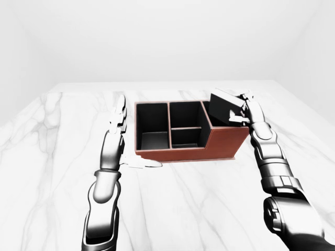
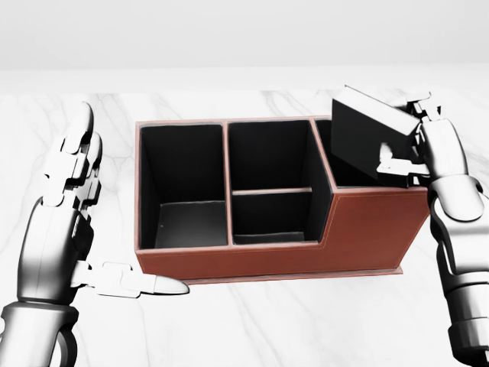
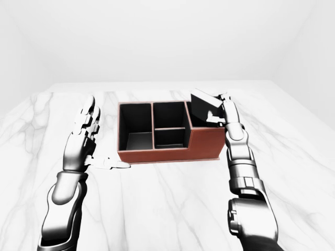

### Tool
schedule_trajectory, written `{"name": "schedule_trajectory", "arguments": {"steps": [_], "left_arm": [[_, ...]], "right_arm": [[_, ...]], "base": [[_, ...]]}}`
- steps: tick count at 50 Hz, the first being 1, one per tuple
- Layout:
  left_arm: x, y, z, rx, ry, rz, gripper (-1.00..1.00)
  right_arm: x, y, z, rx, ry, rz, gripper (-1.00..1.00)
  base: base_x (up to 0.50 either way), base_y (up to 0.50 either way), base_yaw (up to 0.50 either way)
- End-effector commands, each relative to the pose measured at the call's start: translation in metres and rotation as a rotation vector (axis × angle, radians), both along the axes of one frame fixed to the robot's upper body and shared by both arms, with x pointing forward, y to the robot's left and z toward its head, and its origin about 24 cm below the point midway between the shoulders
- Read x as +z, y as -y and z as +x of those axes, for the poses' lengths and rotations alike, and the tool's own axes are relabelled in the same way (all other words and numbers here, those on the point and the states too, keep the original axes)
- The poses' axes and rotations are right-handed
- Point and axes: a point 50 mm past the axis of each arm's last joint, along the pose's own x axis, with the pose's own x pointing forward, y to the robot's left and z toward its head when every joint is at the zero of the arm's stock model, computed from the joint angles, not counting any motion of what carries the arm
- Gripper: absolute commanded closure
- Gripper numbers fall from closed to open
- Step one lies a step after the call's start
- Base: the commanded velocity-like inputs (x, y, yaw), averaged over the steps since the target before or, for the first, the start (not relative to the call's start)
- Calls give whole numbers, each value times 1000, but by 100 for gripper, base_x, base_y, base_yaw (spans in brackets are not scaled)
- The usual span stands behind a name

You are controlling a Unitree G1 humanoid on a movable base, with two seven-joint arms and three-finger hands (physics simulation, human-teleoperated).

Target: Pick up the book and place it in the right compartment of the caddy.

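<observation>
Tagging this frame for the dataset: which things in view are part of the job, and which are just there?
Part of the job:
- book, tilted, lower end inside the caddy's right compartment
- caddy, brown with black lining
- right robot hand, fingers closed round the book

Just there:
- left robot hand, open, beside the caddy's left end
- marble table
</observation>
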Motion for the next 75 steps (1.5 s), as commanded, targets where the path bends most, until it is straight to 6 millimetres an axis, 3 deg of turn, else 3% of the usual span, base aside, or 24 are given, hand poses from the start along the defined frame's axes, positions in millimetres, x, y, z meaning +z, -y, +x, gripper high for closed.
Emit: {"name": "schedule_trajectory", "arguments": {"steps": [1,26,27,28,51,56,60,61,66,70,75], "left_arm": [[2,0,-1,-3,10,-2,-100],[2,0,-1,-2,7,-3,-100],[1,0,-1,-1,5,-4,-100],[1,-1,-1,-1,3,-4,-100],[3,0,-2,-5,13,1,-100],[2,-1,-1,-4,10,0,-100],[2,-1,-1,-3,10,-1,-100],[3,0,-1,-3,12,-1,-100],[1,-1,-1,-2,5,-3,-100],[0,-1,-1,-2,2,-4,-100],[-1,-1,0,0,-3,-5,-100]], "right_arm": [[12,6,1,-20,70,91,100],[-2,9,2,-27,50,97,100],[-2,9,2,-24,49,98,87],[-1,9,2,-27,50,105,-100],[1,9,2,-19,48,122,-100],[28,7,-1,-12,114,125,-100],[74,-1,-11,27,279,86,-100],[99,-5,-18,49,379,71,-100],[162,-18,-44,127,642,36,-100],[195,-31,-66,178,798,-6,-100],[216,-43,-86,228,919,-31,-100]], "base": [[0,0,0],[0,0,0],[0,0,0],[0,0,0],[0,0,0],[0,0,0],[0,0,0],[0,0,0],[0,0,0],[0,0,0],[0,0,0]]}}
